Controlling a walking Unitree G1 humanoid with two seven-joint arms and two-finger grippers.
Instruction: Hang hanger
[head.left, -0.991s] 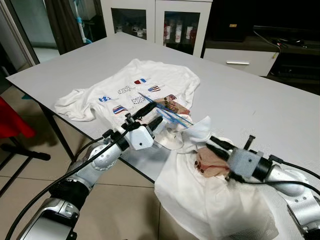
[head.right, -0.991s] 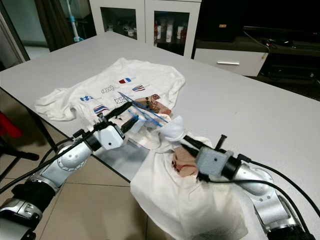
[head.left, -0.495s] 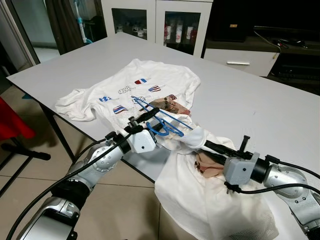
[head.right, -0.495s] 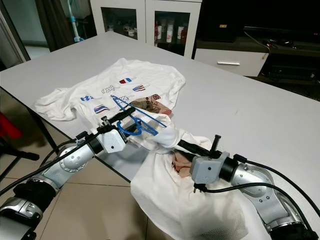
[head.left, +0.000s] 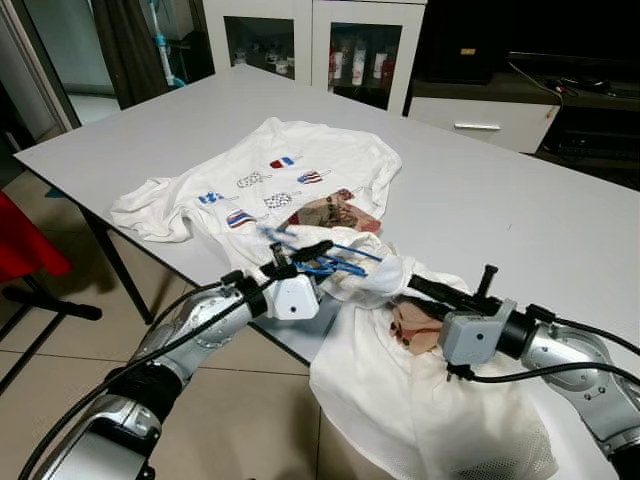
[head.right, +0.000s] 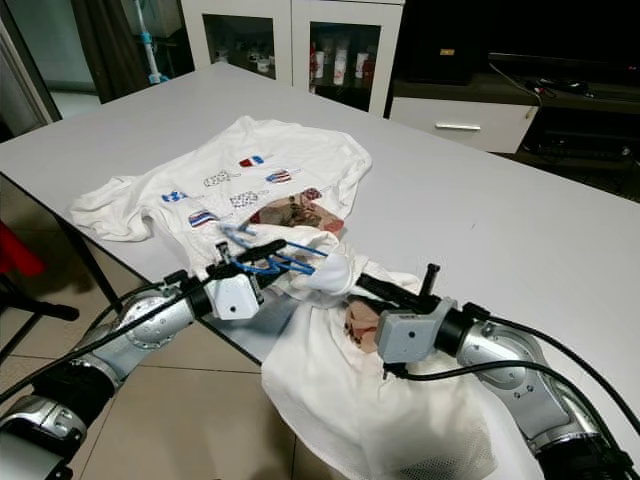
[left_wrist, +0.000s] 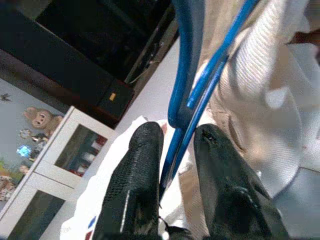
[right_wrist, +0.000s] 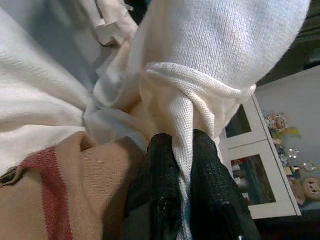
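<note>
Hanger (head.left: 325, 265), blue: pinched in left gripper (left_wrist: 176, 145). White garment (head.right: 360, 400): fold clamped by right gripper (right_wrist: 184, 145), table (head.left: 520, 215) edge.

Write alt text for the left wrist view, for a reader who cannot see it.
The left gripper is shut on a blue hanger whose wire runs up between its two black fingers. Behind lie white cloth and a white cabinet.

Looks like a home living or dining room: large grey table (head.left: 520, 215) on a tiled floor (head.left: 60, 385), behind the table a white glass-door cabinet (head.left: 312, 45) holding bottles, beside it a low dark media unit (head.left: 560, 110).
</note>
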